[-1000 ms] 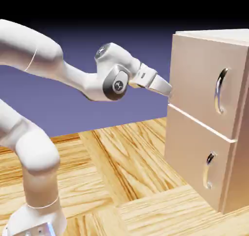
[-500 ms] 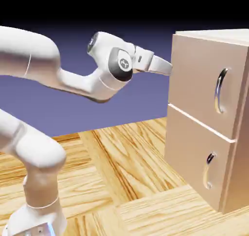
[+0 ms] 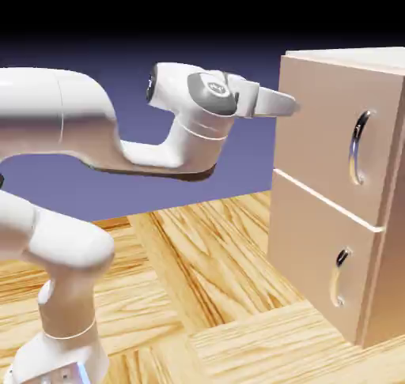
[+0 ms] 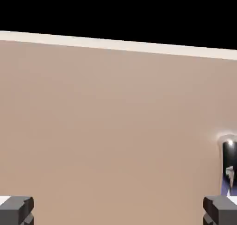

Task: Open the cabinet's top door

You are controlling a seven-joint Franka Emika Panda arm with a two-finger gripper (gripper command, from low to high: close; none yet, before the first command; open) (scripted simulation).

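Gripper (image 3: 291,103) spread wide and empty, level beside the cabinet's (image 3: 316,208) upper left edge, facing the shut top door (image 4: 115,127), its handle (image 3: 360,147) well right.

Light wooden table (image 3: 206,272) under a plain blue-violet backdrop (image 3: 229,169), black above.

The cabinet (image 3: 340,193) stands on the worktop (image 3: 206,288) at the exterior view's right. The top door (image 3: 332,137) sits above a second panel (image 3: 320,260) (each carrying a handle toward its right side). The end effector (image 3: 289,103) is level, near the top door's upper left edge.
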